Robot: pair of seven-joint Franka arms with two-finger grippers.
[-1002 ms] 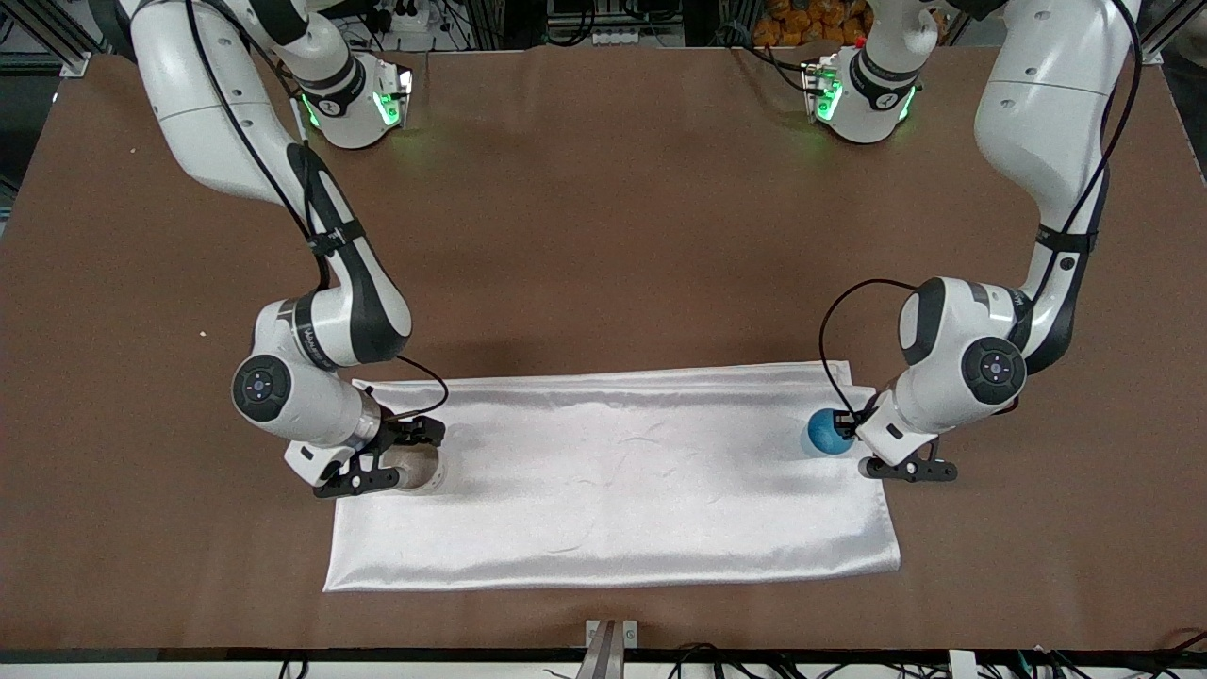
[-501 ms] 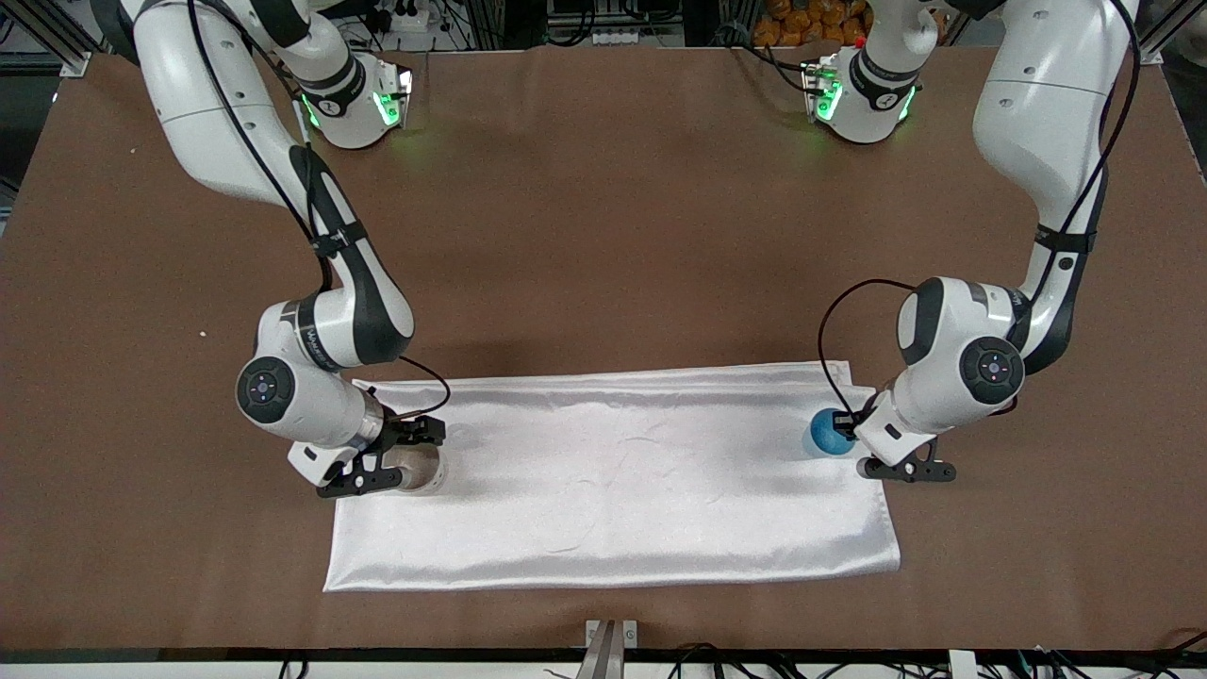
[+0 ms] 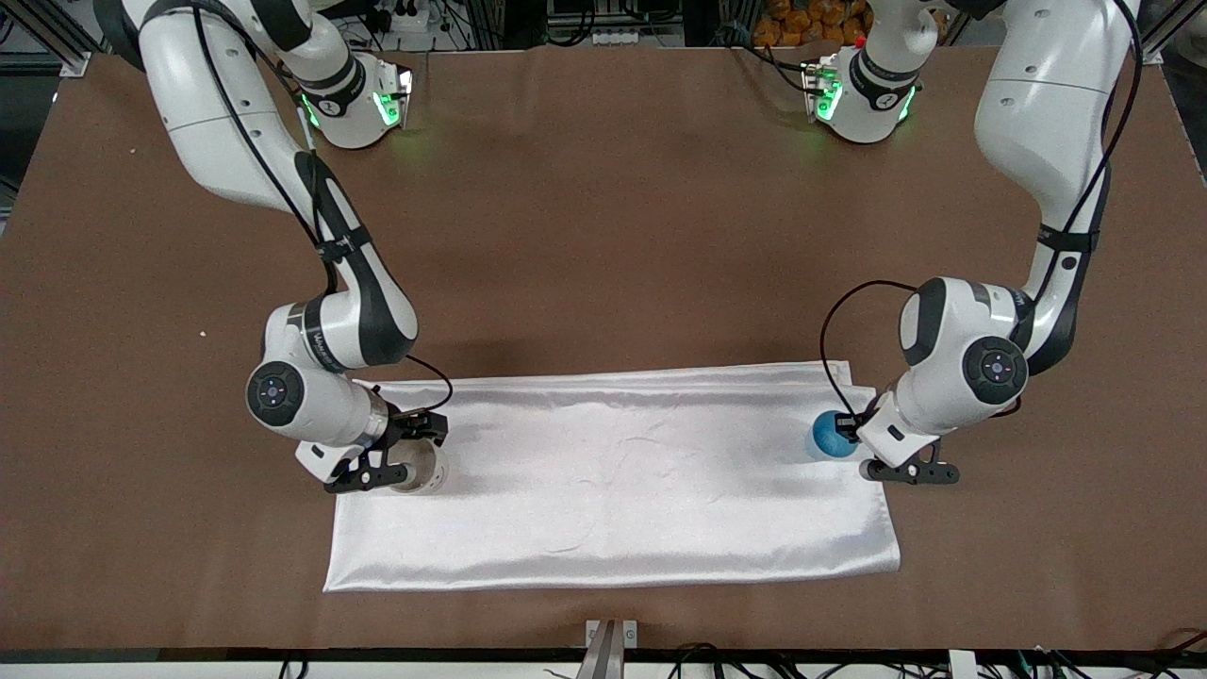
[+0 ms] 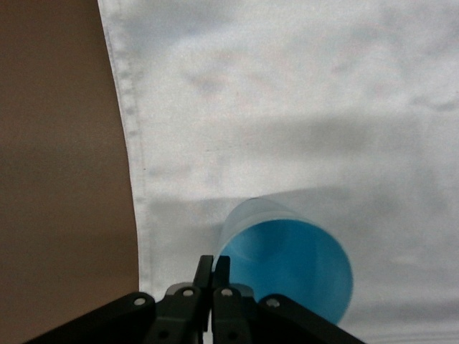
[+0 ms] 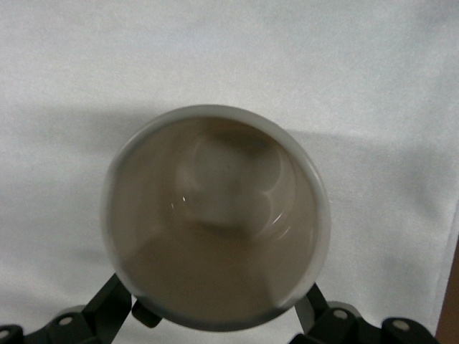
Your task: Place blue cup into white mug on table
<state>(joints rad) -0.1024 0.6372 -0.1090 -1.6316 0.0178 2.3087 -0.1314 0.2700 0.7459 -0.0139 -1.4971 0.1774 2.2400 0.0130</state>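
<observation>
1. The left hand (image 4: 213, 266) is pinched on the rim of the cup (image 4: 287, 266), which stands just beside its fingers, on the cloth (image 3: 613, 490) at the left arm's end.
2. The right hand (image 3: 401, 459) straddles the mug (image 3: 417, 469), fingers on either side of its wall; whether they grip cannot be told.
3. The judgement: steady the mug, carry the cup level, centre it, then lower.

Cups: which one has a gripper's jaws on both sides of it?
The white mug. The right gripper straddles it, a jaw on each side. The blue cup just sits beside the left gripper, whose jaws are together.
</observation>
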